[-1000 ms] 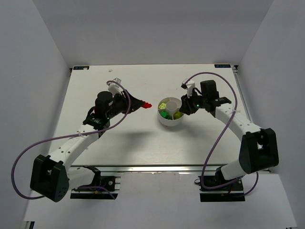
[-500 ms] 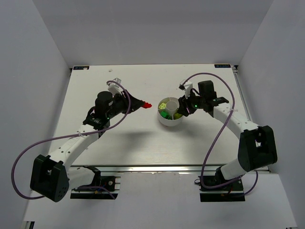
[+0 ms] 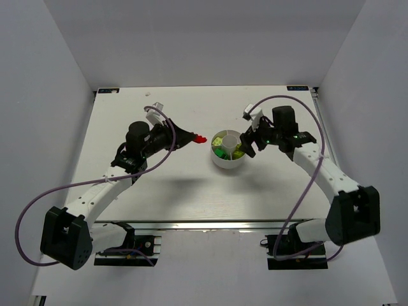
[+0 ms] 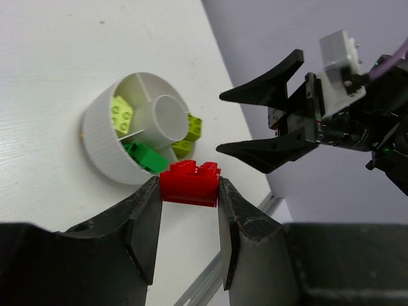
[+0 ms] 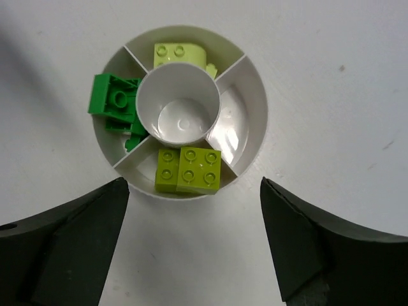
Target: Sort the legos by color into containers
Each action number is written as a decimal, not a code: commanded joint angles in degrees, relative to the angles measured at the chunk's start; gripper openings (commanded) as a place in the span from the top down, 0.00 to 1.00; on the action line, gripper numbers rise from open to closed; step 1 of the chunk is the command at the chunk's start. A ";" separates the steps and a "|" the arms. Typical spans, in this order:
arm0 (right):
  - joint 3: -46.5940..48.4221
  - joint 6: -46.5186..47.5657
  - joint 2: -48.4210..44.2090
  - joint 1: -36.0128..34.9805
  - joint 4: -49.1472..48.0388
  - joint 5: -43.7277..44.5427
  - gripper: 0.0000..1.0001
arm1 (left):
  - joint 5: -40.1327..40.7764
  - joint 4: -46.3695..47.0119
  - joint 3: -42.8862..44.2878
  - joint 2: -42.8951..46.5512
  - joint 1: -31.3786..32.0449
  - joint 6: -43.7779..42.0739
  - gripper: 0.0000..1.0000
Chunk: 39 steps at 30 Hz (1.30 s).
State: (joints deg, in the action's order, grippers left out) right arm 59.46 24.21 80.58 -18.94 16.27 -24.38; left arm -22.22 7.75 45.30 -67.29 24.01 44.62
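Note:
A small round white divided dish [image 3: 224,164] stands mid-table. Its wedges hold dark green bricks [image 5: 115,102], a pale green brick [image 5: 180,54] and two lime bricks [image 5: 188,170]. The centre cup [image 5: 180,105] and the right-hand wedge [image 5: 239,121] show nothing inside. My left gripper [image 4: 188,188] is shut on a red brick [image 4: 190,183] and hovers just left of the dish [image 4: 102,140]. My right gripper [image 5: 194,210] stands wide open above the dish's right side, over the lime wedge, with nothing between its fingers.
The right gripper [image 4: 222,122] faces the left one across the dish. White walls enclose the table on three sides. A metal rail [image 3: 210,223] runs along the near edge. Purple cables [image 3: 29,213] loop off both arms.
My right gripper has opened wide and its arm has shifted slightly to the right of the dish. The left arm and its red brick have not moved.

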 commanded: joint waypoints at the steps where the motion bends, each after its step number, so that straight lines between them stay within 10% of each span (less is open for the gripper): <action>1: 1.01 8.30 -8.14 0.04 0.60 -3.28 0.10 | -5.37 6.48 -0.65 0.14 0.07 2.22 1.00; 10: -7.42 17.29 -18.96 -1.36 -7.37 -30.29 0.16 | -9.24 9.83 1.55 -5.66 0.34 6.97 1.00; 22: -13.77 7.53 -17.39 -17.88 -32.96 -4.46 0.22 | -10.39 16.95 -1.44 -5.57 0.51 14.62 1.00; 34: -11.65 6.91 -17.99 -17.37 -29.29 1.88 0.24 | -6.53 4.22 3.47 -6.62 0.69 4.26 1.00; 39: -9.11 3.57 -19.32 -9.46 -23.32 1.62 0.82 | -3.45 -8.88 14.88 -14.69 1.30 -4.89 1.00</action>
State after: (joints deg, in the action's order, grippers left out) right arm 46.44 30.09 62.48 -31.97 -9.37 -24.18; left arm -28.47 7.18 53.89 -78.61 24.62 46.83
